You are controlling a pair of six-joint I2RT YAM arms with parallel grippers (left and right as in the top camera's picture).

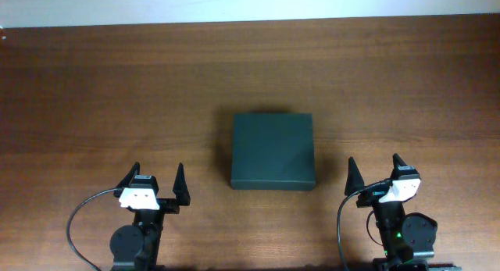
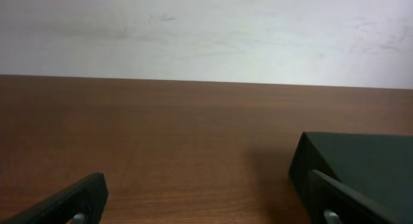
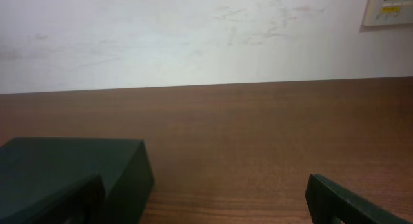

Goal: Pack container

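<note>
The container (image 1: 273, 150), a matte dark green rectangular box, sits shut in the middle of the wooden table. It shows at the right edge of the left wrist view (image 2: 361, 161) and at the lower left of the right wrist view (image 3: 64, 166). My left gripper (image 1: 156, 183) is open and empty, near the front edge, left of the box; its fingers frame bare wood in the left wrist view (image 2: 206, 201). My right gripper (image 1: 375, 176) is open and empty, right of the box, also over bare wood in its own view (image 3: 203, 201).
The brown wooden table (image 1: 117, 91) runs back to a white wall (image 2: 206, 30). A small pale wall panel (image 3: 390, 6) hangs at the far right.
</note>
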